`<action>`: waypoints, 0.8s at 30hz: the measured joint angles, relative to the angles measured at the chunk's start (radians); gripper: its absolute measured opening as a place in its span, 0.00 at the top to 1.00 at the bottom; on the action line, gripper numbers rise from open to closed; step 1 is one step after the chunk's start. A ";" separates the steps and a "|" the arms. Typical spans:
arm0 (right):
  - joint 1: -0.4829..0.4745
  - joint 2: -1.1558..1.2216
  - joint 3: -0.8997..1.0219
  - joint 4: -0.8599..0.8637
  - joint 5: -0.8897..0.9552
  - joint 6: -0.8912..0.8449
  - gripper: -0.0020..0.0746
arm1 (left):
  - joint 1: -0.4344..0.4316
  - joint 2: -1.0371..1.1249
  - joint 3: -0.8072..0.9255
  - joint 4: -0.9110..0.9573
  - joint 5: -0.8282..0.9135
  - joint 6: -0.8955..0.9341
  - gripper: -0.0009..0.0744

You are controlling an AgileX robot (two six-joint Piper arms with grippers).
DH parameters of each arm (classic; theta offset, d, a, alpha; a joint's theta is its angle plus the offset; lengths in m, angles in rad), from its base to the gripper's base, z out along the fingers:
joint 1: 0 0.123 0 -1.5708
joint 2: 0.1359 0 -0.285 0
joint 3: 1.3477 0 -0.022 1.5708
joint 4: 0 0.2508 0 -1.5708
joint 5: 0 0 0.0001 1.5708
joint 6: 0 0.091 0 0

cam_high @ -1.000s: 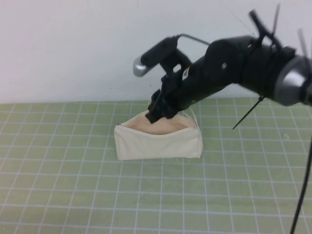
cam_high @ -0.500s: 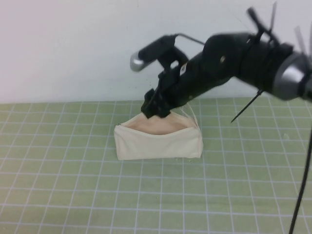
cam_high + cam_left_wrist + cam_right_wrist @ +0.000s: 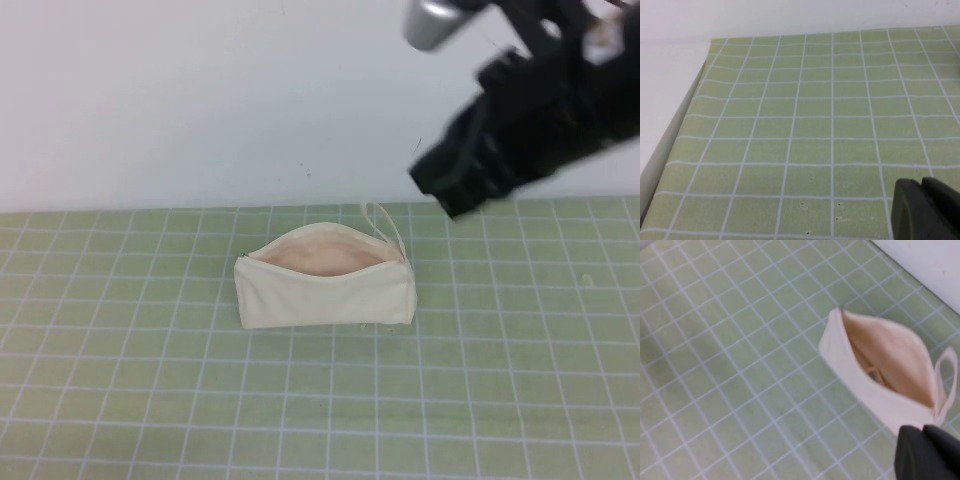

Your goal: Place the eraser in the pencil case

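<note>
The cream pencil case [image 3: 325, 288] lies on the green grid mat with its mouth open and its loop strap [image 3: 385, 225] at the right end. In the right wrist view the pencil case [image 3: 875, 375] shows its beige lining, and a small tan eraser [image 3: 873, 373] lies inside it. The eraser is hidden in the high view. My right gripper [image 3: 450, 195] is shut and empty, raised well above and to the right of the case; it also shows in the right wrist view [image 3: 924, 434]. My left gripper [image 3: 921, 185] is shut and empty over bare mat, out of the high view.
The green grid mat [image 3: 150, 400] covers the table up to a white wall behind. In the left wrist view the mat's edge [image 3: 675, 145] borders a white surface.
My right gripper has moved away from above the pencil case's mouth and risen up and to the right. The case has kept its place and stays open.
</note>
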State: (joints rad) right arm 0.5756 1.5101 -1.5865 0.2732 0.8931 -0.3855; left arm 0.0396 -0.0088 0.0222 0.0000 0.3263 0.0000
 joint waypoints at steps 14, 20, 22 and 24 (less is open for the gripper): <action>0.000 -0.637 0.636 0.025 -0.172 -0.031 0.97 | 0.000 0.000 0.000 0.000 0.000 0.000 0.99; 0.000 -0.878 0.911 -0.069 -0.286 0.068 0.97 | 0.000 0.000 0.000 0.000 0.000 0.000 0.99; 0.000 -0.946 1.004 -0.089 -0.396 0.075 0.97 | 0.000 0.000 0.000 0.000 0.000 0.000 0.99; 0.000 -1.012 1.104 -0.103 -0.500 0.079 0.97 | 0.000 0.000 0.000 0.000 0.000 0.000 0.99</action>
State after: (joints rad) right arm 0.5756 0.4980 -0.4823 0.1700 0.3931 -0.3066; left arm 0.0396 -0.0088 0.0222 0.0000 0.3263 0.0000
